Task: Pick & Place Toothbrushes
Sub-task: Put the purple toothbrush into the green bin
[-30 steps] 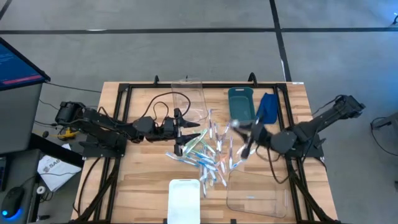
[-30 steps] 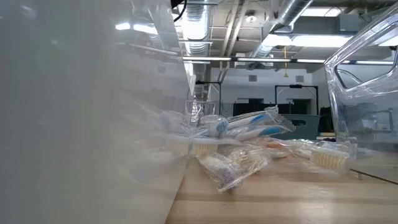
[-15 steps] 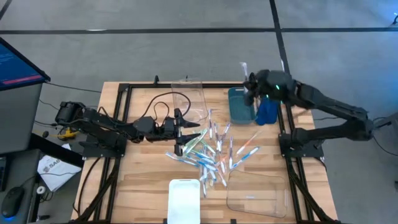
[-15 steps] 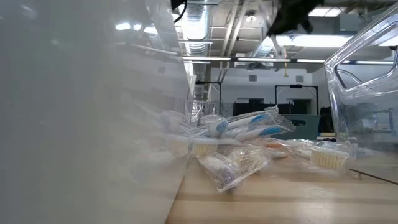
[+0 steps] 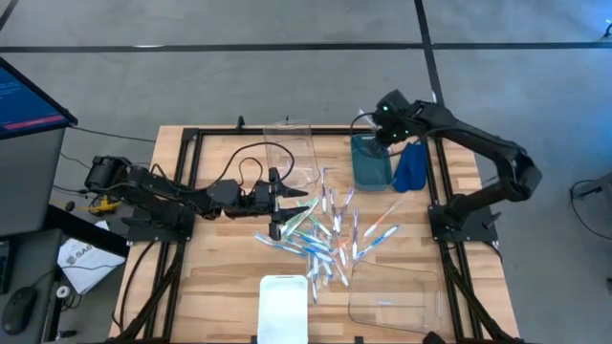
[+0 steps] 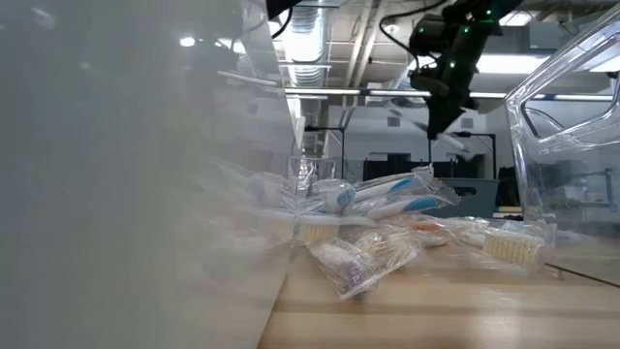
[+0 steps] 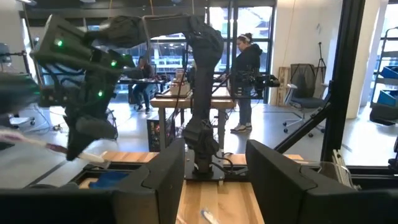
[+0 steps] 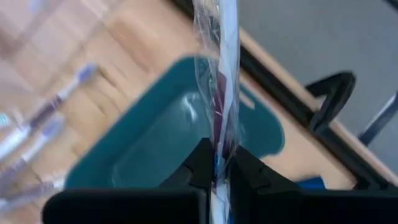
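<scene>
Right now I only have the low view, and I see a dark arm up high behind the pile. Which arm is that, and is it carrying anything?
Observer: That is the right gripper, above the teal bin at the table's far side. It is shut on a wrapped toothbrush.
Operator: Is the bin empty?
Observer: The right wrist view shows only bare teal floor in the part it sees.
Operator: Where is the other arm?
Observer: The left gripper is held high at the left edge of the toothbrush pile, jaws open, nothing between them.
Operator: What is beside the bin?
Observer: A folded blue cloth, on the bin's right in the high view.
</scene>
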